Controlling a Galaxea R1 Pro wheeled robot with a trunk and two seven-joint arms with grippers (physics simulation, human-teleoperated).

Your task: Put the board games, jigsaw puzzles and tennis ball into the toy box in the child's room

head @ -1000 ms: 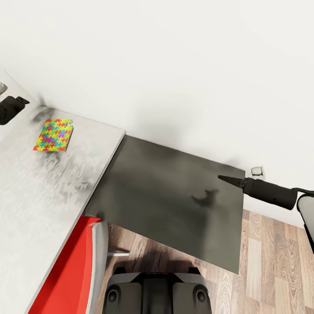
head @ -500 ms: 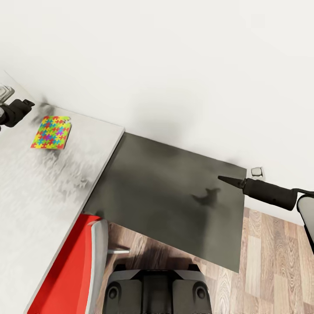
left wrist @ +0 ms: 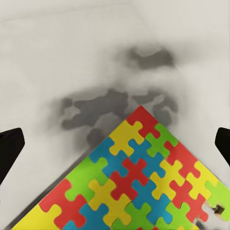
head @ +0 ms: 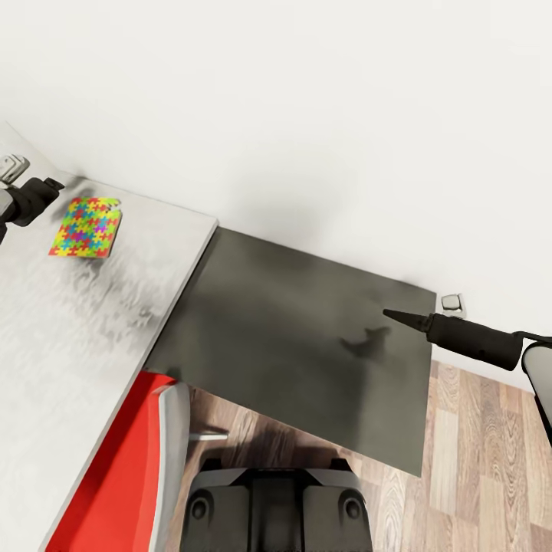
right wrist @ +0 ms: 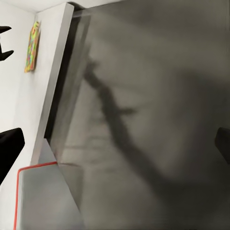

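Where seen close, jigsaw puzzle (left wrist: 143,177) shows interlocking pieces.

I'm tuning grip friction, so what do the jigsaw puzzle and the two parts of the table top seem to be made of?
The jigsaw puzzle: a thin flat slab, probably printed card, glossy bright interlocking pieces. The table's light grey top: looks like matte laminate or stone-effect, with mottled patches that may be shadow. Its dark grey wing: smooth and slightly sheeny, showing a soft arm shadow; material uncertain.

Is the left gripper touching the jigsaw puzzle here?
Apart. In the left wrist view the left gripper is open, its fingertips at the frame edges with bare table between them and the jigsaw puzzle.
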